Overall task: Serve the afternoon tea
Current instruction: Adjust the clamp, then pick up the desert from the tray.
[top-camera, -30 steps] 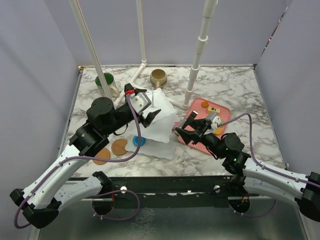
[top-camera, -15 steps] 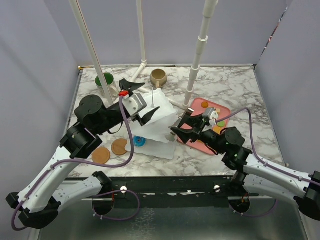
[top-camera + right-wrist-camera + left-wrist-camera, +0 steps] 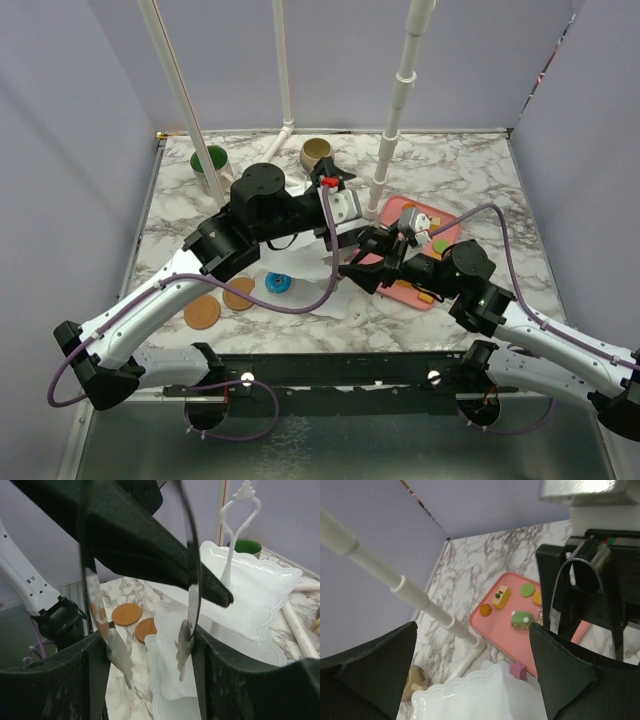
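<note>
The white tiered stand point(image 3: 332, 292) is largely hidden under my left arm; its wavy plates and finial show in the right wrist view point(image 3: 240, 585). My left gripper point(image 3: 348, 210) hangs open and empty above the stand's right side point(image 3: 465, 700), near the pink tray. A small pink pastry point(image 3: 518, 670) lies on a stand plate. My right gripper point(image 3: 362, 262) is partly open around the metal tongs point(image 3: 185, 647), tips apart, beside the stand's lower plate. A green roll point(image 3: 522, 619) and a yellow cake slice point(image 3: 501, 596) lie on the tray. The green-lined mug point(image 3: 211, 158) and the tan mug point(image 3: 318, 152) stand at the back.
The pink tray point(image 3: 400, 210) sits right of the stand. Two brown discs point(image 3: 202, 311) point(image 3: 238, 293) and a blue donut point(image 3: 278, 283) lie front left. White poles point(image 3: 392, 120) point(image 3: 180, 95) rise at the back. Both arms crowd the middle.
My left arm has swung right across the stand, its open gripper going from the stand's left side to near the tray. My right gripper with the tongs has edged left toward the stand.
</note>
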Robot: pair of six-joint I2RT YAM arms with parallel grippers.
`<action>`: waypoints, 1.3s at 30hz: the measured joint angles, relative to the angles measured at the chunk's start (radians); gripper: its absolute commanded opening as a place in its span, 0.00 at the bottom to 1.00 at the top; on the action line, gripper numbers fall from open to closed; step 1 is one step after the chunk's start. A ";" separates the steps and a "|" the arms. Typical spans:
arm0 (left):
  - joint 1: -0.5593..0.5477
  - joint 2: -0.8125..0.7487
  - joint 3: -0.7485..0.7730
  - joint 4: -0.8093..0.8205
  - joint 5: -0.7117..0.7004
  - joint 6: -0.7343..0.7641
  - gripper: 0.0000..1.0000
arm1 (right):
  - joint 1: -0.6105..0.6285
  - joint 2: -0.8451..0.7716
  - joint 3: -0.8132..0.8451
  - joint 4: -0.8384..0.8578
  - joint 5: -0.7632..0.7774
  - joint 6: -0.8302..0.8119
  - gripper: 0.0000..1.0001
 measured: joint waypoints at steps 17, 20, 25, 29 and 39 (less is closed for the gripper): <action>-0.112 -0.003 0.025 -0.014 -0.014 0.069 0.99 | 0.004 -0.060 0.027 -0.134 0.007 -0.015 0.61; -0.113 -0.003 0.054 -0.027 -0.095 0.019 0.99 | 0.004 -0.134 0.003 -0.138 0.122 -0.032 0.60; -0.087 -0.025 0.130 -0.037 -0.263 -0.098 0.99 | 0.004 -0.227 -0.046 -0.154 0.320 -0.050 0.57; -0.040 -0.063 0.179 -0.086 -0.360 -0.172 0.99 | 0.004 -0.272 -0.067 -0.195 0.466 -0.051 0.57; 0.020 -0.190 -0.050 -0.113 -0.556 -0.375 0.99 | 0.004 -0.250 -0.072 -0.266 0.701 -0.047 0.55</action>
